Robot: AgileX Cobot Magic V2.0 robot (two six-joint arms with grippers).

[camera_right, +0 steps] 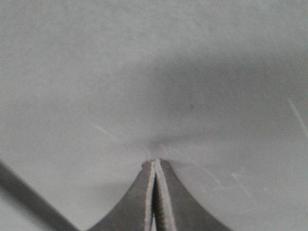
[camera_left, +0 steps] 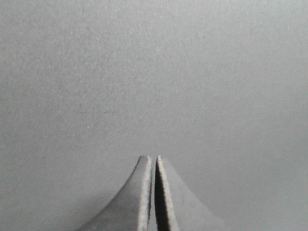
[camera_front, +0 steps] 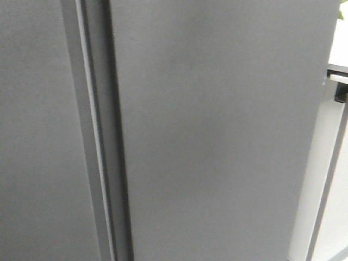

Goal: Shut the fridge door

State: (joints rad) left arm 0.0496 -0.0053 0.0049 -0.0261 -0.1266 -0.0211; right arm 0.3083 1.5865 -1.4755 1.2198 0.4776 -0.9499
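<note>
The fridge door (camera_front: 217,136) is the tall matte dark-grey panel that fills most of the front view, with a darker recessed side face (camera_front: 115,163) down its left edge. Neither gripper shows in the front view. My left gripper (camera_left: 154,158) is shut and empty, pointing at a plain grey panel surface (camera_left: 154,72) very close ahead. My right gripper (camera_right: 155,162) is shut and empty, its tips at or touching a grey, faintly scratched panel surface (camera_right: 192,96). I cannot tell from the wrist views which panel each one faces.
A like dark-grey panel (camera_front: 32,136) edged by a thin pale strip (camera_front: 97,163) stands left of the door. A light-grey glossy cabinet door (camera_front: 321,179) stands at the right. A dark strip (camera_right: 29,197) crosses a corner of the right wrist view.
</note>
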